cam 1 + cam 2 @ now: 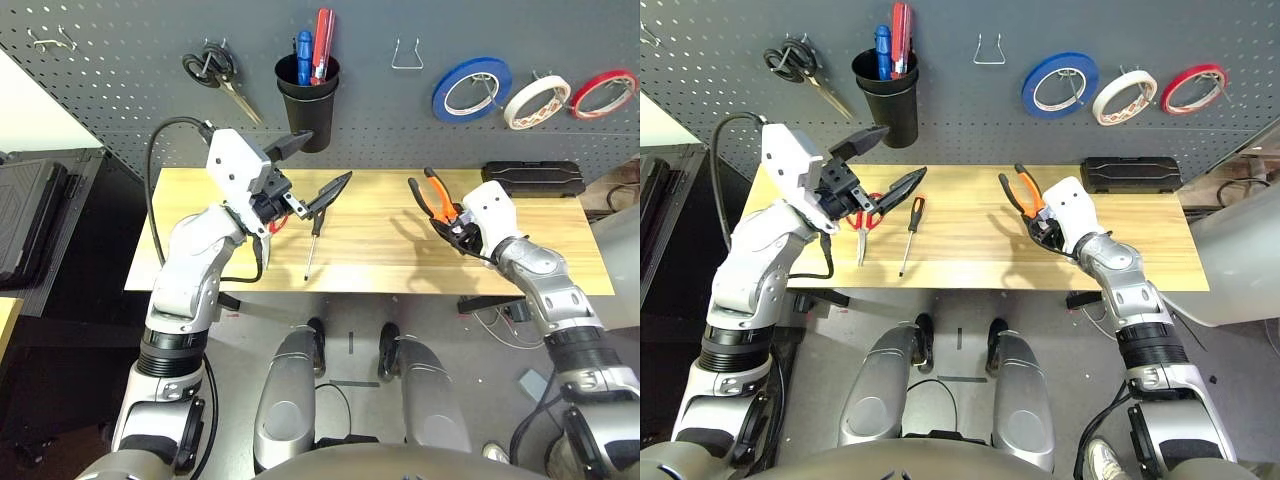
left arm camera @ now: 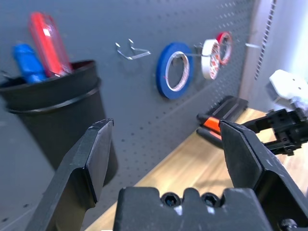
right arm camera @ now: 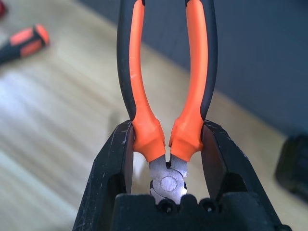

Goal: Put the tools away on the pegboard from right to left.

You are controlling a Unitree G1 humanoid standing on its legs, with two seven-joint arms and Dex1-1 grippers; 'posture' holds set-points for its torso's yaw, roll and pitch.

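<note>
Pegboard (image 1: 360,60) behind wooden table (image 1: 370,270), grey floor (image 1: 350,370) below

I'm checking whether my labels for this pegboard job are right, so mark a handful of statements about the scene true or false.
1. The right tool grips the pliers. True.
2. The white tape lies on the table. False: it hangs on the pegboard, between the blue tape and the red tape.
3. The left tool is open, with nothing between its fingers. True.
4. The screwdriver stands in the black cup. False: it lies on the table.
5. The red-handled scissors hang on the pegboard. False: they lie on the table.
</note>
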